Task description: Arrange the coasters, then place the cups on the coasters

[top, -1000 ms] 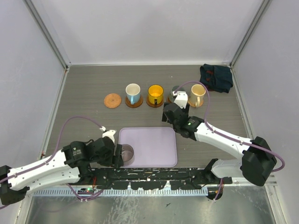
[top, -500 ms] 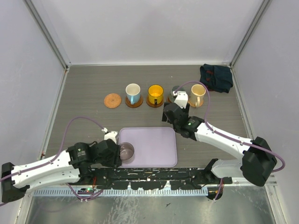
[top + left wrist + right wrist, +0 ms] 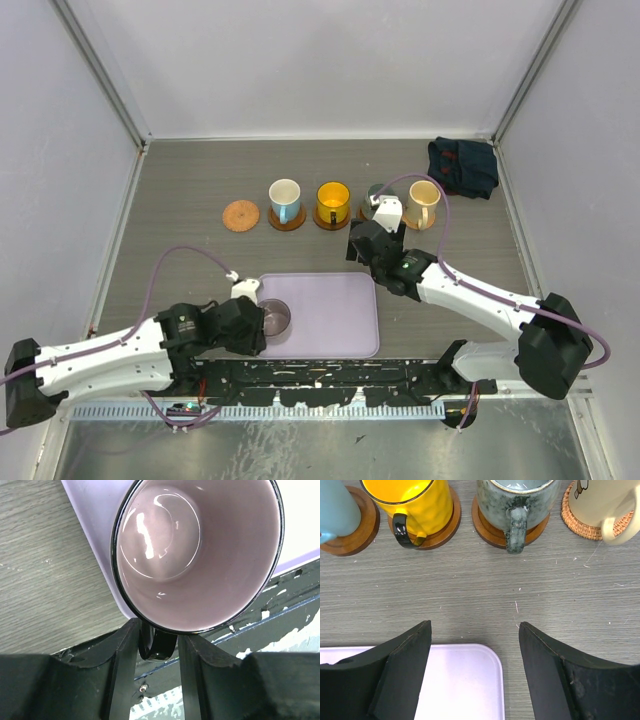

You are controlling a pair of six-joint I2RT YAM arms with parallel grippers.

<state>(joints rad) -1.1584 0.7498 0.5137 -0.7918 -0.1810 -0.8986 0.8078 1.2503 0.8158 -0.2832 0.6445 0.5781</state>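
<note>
A purple cup [image 3: 275,318] [image 3: 200,555] is on the lavender tray [image 3: 330,310], near its left edge. My left gripper [image 3: 250,327] [image 3: 156,630] is closing around the cup's dark handle [image 3: 157,645]. One bare coaster [image 3: 240,215] lies at the left end of the back row. Beside it, each on a coaster, stand the white-and-blue cup [image 3: 285,200], the yellow cup [image 3: 333,202] [image 3: 407,502], the grey-green cup [image 3: 515,500] and the cream cup [image 3: 424,203] [image 3: 605,502]. My right gripper [image 3: 365,245] [image 3: 475,627] hangs open, nothing between its fingers, over the table by the tray's far right corner [image 3: 490,655].
A dark folded cloth [image 3: 463,165] lies at the back right. Grey walls close the table in on three sides. The arms' black base rail [image 3: 330,375] runs along the near edge, just in front of the tray.
My left gripper has partly closed around the purple cup's handle, and that arm has shifted right, nudging the cup a little further onto the tray. The right arm has not moved.
</note>
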